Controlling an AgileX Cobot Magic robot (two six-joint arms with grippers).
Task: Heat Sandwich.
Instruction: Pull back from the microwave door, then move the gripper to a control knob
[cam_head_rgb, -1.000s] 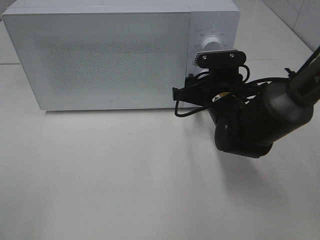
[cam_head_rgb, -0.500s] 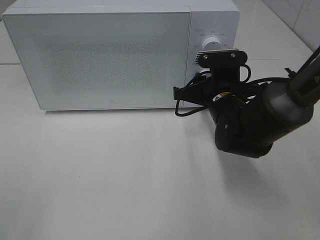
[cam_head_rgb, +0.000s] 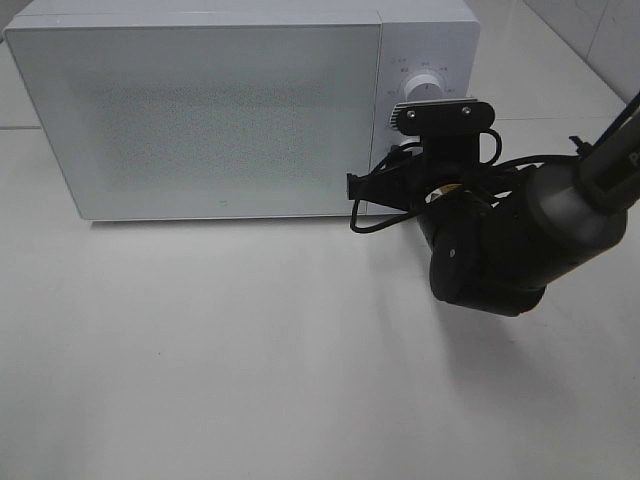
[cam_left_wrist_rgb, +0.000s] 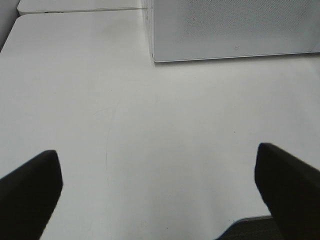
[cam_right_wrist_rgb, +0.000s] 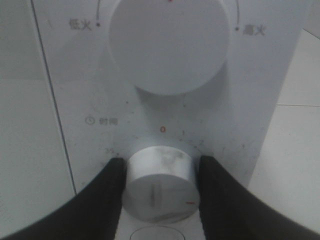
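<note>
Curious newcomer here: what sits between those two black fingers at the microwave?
The small lower knob, gripped by the right gripper's fingers; the right wrist view shows it.

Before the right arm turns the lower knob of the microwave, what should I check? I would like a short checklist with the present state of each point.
1. The microwave door is closed: ok.
2. The right end effector touches both sides of the lower knob: ok.
3. The upper knob is free of the fingers: ok.
4. The left end effector is open and holds nothing: ok.
5. The sandwich is inside: cannot tell, the door hides the interior.
</note>
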